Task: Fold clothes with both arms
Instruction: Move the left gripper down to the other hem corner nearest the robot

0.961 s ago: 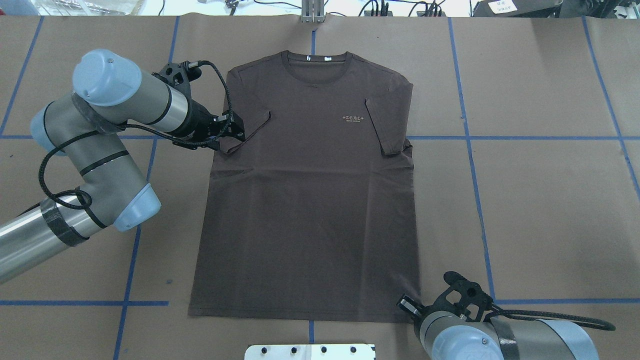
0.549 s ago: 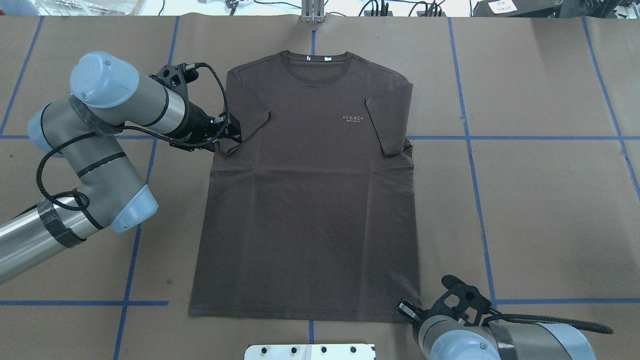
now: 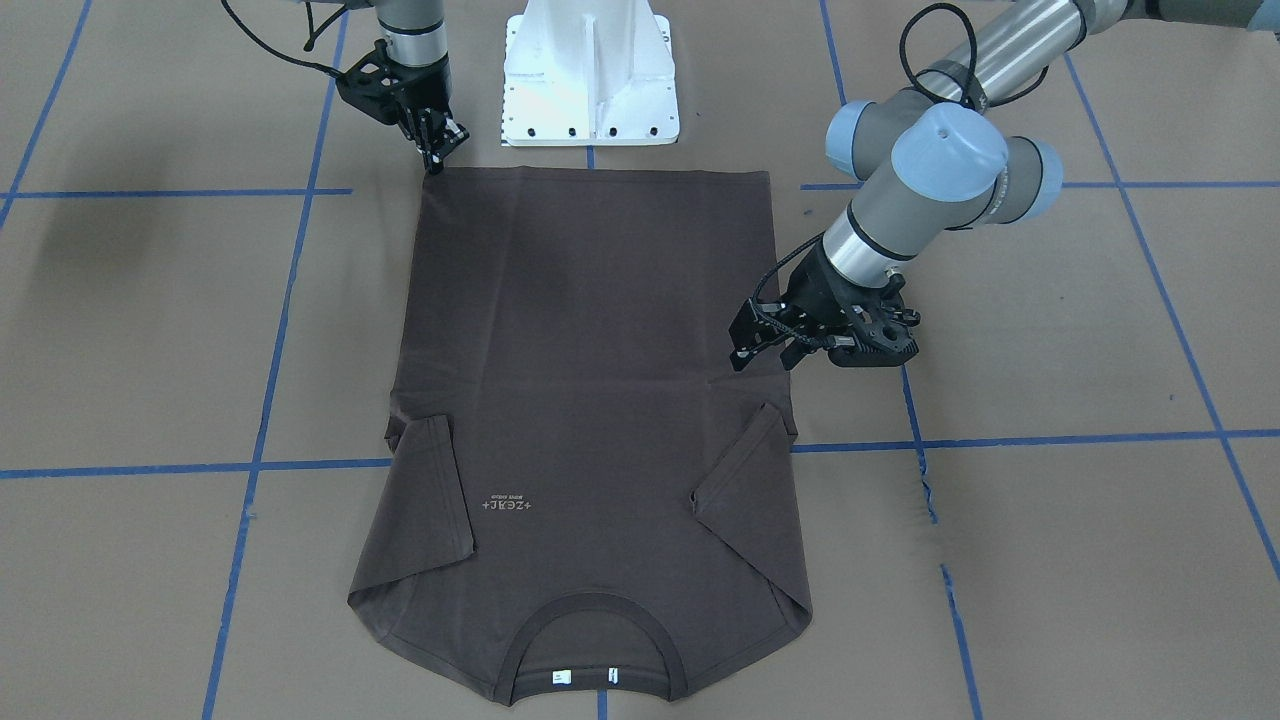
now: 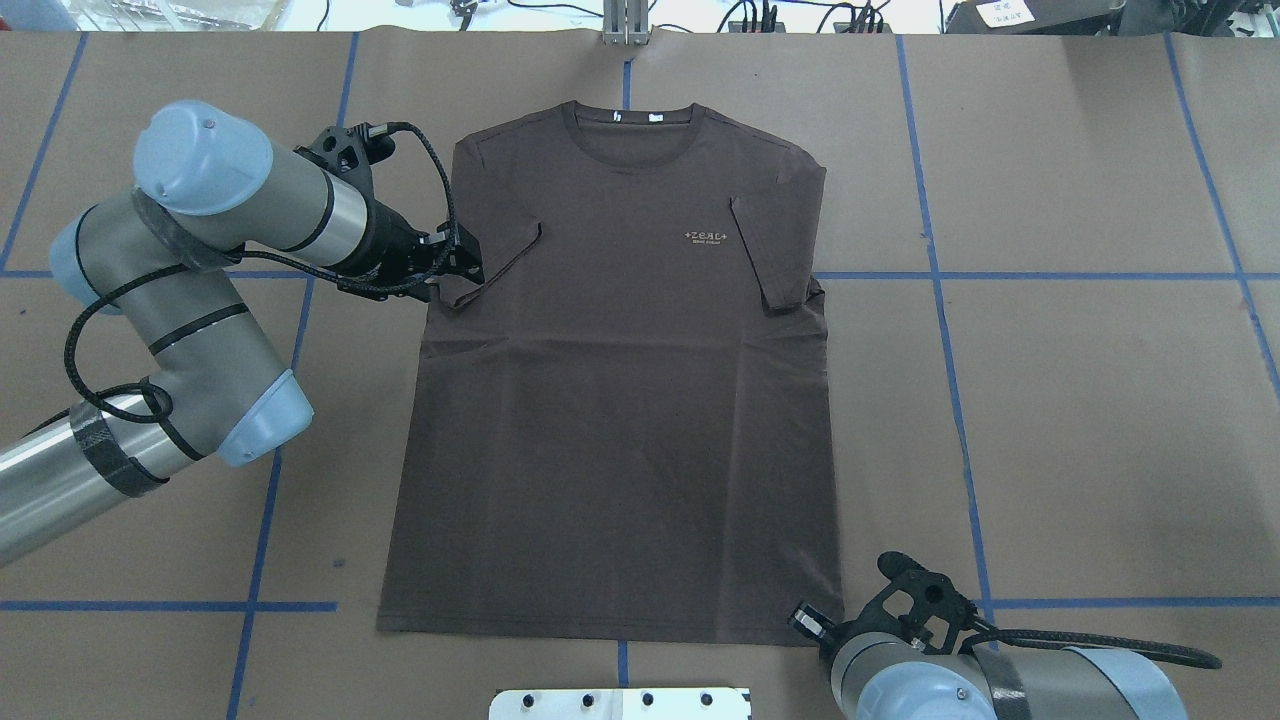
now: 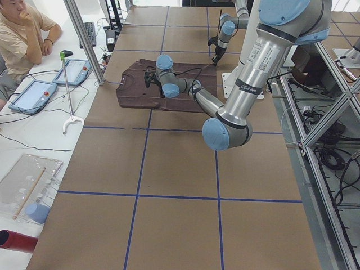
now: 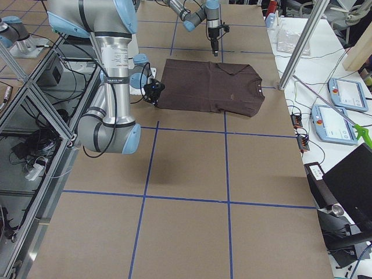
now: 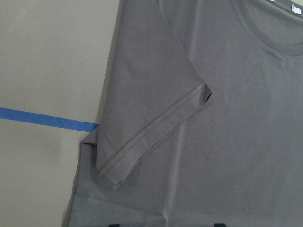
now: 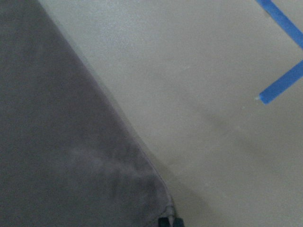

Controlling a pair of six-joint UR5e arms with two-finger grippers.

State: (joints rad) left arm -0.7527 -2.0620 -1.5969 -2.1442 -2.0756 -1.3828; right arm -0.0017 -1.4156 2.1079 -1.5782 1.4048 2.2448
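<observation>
The dark brown T-shirt [image 3: 590, 330] lies flat on the brown paper, front up, both sleeves folded inward, collar away from the robot; it also shows in the overhead view [image 4: 620, 420]. My left gripper [image 3: 762, 350] is open and low at the shirt's side edge, just below the folded left sleeve [image 7: 156, 127]. My right gripper [image 3: 437, 160] points down at the near hem corner, and in the right wrist view [image 8: 169, 221] its tips sit close together on that corner. In the overhead view my right wrist hides it.
The white metal base [image 3: 590, 80] stands just behind the hem. Blue tape lines [image 4: 1050, 275] cross the paper-covered table. An operator [image 5: 22, 28] sits with tablets past the far edge, and metal posts [image 5: 84, 39] stand there.
My left gripper has stayed almost still near the folded sleeve at the shirt's edge. My right wrist has shifted a little toward the hem corner. The shirt has not moved.
</observation>
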